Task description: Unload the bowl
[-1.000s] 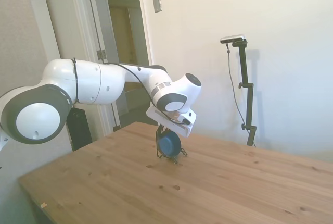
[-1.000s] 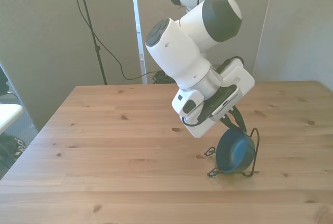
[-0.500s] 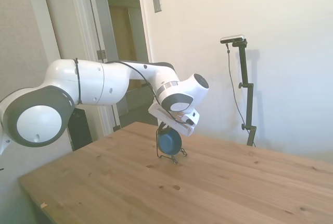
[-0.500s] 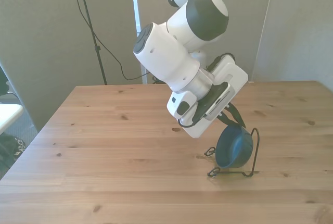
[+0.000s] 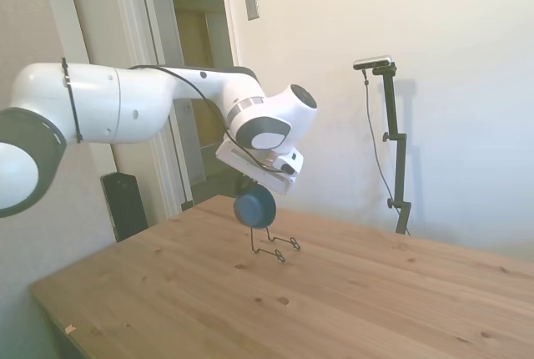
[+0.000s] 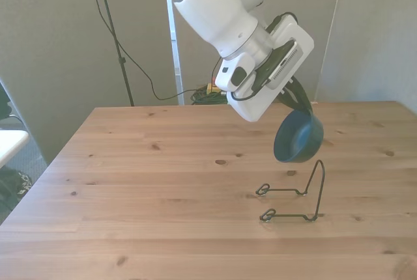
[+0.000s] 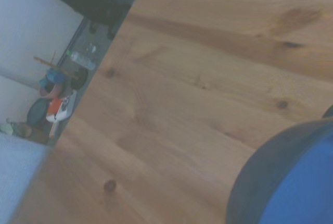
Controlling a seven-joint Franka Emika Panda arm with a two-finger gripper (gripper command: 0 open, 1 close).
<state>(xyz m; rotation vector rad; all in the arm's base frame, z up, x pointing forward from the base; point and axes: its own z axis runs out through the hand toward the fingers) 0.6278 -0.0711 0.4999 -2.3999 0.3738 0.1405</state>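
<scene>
The bowl (image 6: 298, 138) hangs tilted above the rack (image 6: 294, 195), pinched by the raised gripper (image 6: 301, 102).

White rounded arm (image 5: 150, 113) with dark grey joint caps and black cable (image 5: 213, 108).

Three cameras on one wooden worktop.

The side view stands well off one corner of the worktop (image 5: 334, 292), looking across it toward a white wall and a doorway at 11 o'clock. The front view sits across the worktop (image 6: 130, 182), raised, looking down its length to a grey wall. The wrist view looks from close by (out of focus) onto the planks (image 7: 197, 78). Side and front views share the bowl (image 5: 254, 208) (image 6: 298, 138) hanging above the wire rack (image 5: 271, 244) (image 6: 300, 192); the wrist view catches the bowl's rim (image 7: 281, 182).
</scene>
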